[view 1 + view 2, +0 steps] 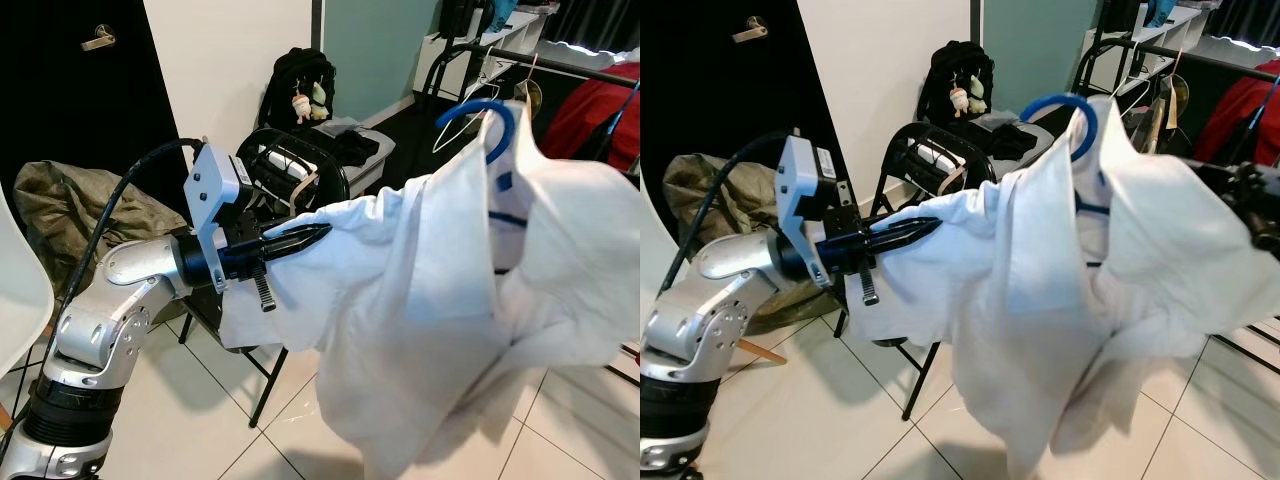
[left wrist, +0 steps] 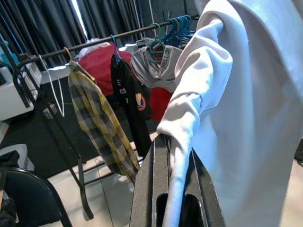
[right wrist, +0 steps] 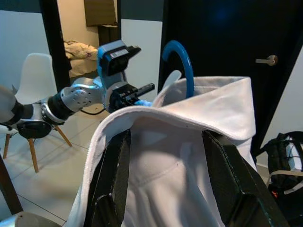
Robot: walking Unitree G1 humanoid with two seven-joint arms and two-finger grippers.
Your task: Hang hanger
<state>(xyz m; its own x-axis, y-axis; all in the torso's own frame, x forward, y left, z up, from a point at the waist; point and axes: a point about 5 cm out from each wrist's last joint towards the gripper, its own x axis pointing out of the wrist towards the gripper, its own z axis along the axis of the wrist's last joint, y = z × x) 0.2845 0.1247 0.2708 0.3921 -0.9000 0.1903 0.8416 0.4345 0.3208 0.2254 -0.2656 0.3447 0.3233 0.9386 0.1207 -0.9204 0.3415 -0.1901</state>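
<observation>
A white shirt (image 1: 430, 300) hangs on a blue hanger, whose hook (image 1: 490, 115) sticks up above the collar. The shirt is held up in the air in front of me. My left gripper (image 1: 318, 235) is shut on a fold of the shirt's sleeve (image 2: 182, 118), to the left of the hook. My right gripper (image 1: 1250, 200) is at the shirt's right side; in the right wrist view its fingers (image 3: 113, 179) stand on either side of the shirt-covered hanger shoulder below the hook (image 3: 182, 61). The hanger's body is hidden under the cloth.
A black clothes rail (image 1: 580, 65) with a red garment (image 1: 590, 110) and other hanging clothes stands at the back right. A black chair (image 1: 290, 170) with things on it is behind the shirt. A white chair (image 1: 15, 290) is at the left edge.
</observation>
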